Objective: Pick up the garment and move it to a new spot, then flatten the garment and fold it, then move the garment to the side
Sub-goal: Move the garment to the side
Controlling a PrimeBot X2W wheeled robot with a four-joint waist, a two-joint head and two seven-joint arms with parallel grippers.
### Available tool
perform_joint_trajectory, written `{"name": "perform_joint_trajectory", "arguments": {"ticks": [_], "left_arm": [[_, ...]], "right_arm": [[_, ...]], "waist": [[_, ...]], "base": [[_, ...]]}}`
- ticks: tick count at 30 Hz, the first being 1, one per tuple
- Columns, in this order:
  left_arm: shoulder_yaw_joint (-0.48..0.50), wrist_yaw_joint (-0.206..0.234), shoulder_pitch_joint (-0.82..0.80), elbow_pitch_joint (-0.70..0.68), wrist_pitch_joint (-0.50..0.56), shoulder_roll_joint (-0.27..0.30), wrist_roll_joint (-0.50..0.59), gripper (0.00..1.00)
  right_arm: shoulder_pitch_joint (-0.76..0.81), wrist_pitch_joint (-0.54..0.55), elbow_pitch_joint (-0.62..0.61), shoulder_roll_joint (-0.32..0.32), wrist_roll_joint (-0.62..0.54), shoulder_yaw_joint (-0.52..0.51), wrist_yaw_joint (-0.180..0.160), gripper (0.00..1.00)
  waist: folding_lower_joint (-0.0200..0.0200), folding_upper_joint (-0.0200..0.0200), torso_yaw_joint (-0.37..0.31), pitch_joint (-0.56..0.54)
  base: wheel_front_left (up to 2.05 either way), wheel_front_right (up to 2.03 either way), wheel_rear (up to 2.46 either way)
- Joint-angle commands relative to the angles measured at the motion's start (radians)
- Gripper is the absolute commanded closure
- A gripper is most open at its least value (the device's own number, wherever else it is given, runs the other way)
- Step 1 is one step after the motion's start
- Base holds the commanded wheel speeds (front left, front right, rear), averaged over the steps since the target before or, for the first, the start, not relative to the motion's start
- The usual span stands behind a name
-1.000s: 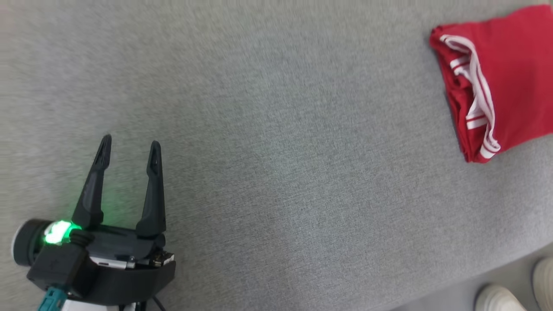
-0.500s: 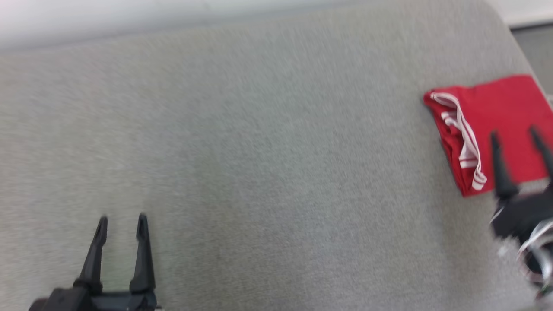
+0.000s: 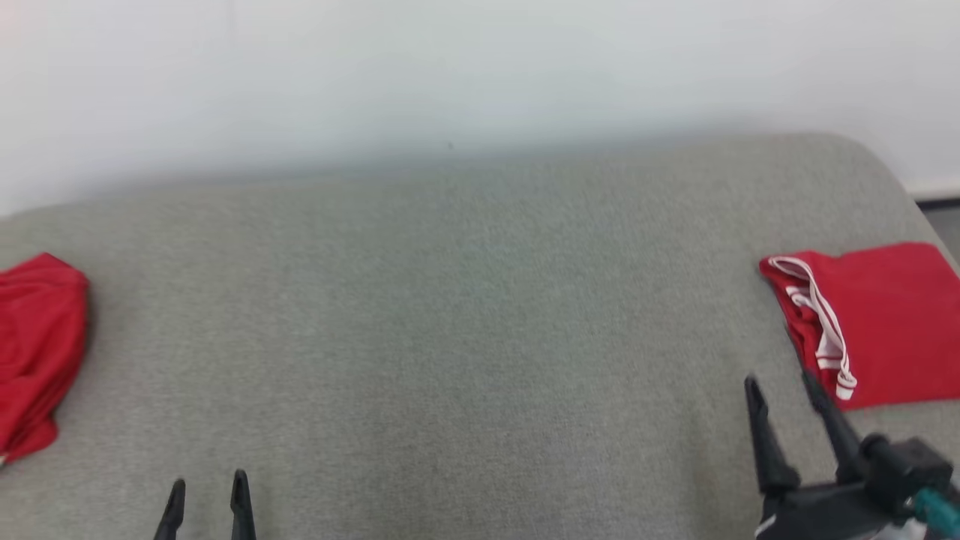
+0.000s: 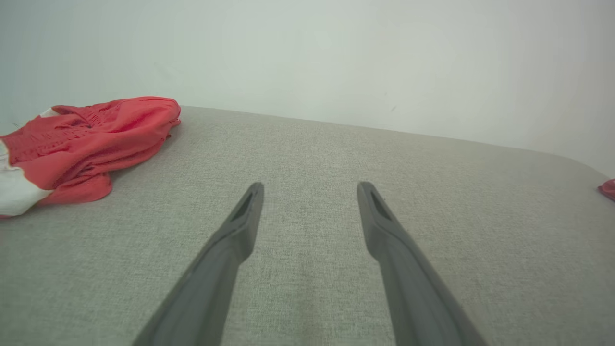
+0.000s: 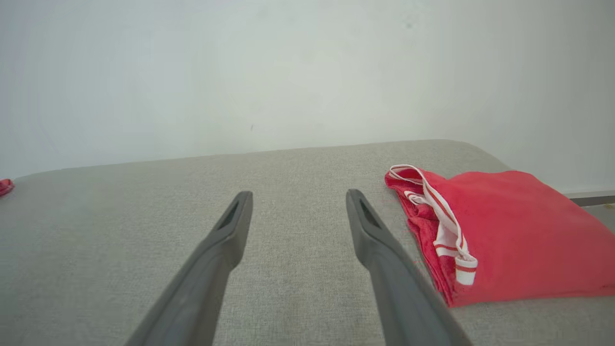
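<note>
A folded red garment (image 3: 892,322) with white-striped trim lies flat at the right end of the grey cushion (image 3: 465,337); the right wrist view has it (image 5: 519,230) just right of my fingers. A second red garment (image 3: 37,337), crumpled in a heap, lies at the cushion's left end and appears at the upper left of the left wrist view (image 4: 91,139). My left gripper (image 3: 208,484) is open and empty near the front edge, right of the heap. My right gripper (image 3: 780,381) is open and empty, its tips just short of the folded garment's near-left corner.
A pale wall (image 3: 480,75) rises behind the cushion's back edge. The cushion's right end rounds off past the folded garment, with a strip of floor (image 3: 946,225) beyond it. Bare grey fabric spans the wide stretch between the two garments.
The head camera has tilted up, bringing the wall, the cushion's back edge and the crumpled garment into view. My right gripper has come into view beside the folded garment. Both grippers stay open.
</note>
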Motion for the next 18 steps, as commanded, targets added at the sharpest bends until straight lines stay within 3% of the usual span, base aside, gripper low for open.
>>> {"name": "perform_joint_trajectory", "arguments": {"ticks": [1, 18], "left_arm": [[-0.002, 0.0, 0.021, 0.007, -0.003, -0.001, -0.005, 0.0], [-0.005, 0.008, 0.065, 0.027, -0.003, -0.002, -0.029, 0.0]], "right_arm": [[0.03, -0.013, 0.011, 0.008, 0.007, 0.008, -0.002, 0.0], [0.161, -0.065, 0.034, 0.062, -0.026, 0.008, -0.002, 0.0]], "waist": [[0.0003, 0.0001, 0.052, -0.075], [0.0003, 0.0001, 0.086, -0.134]], "base": [[0.0, 0.0, 0.0], [0.0, 0.0, 0.0]]}}
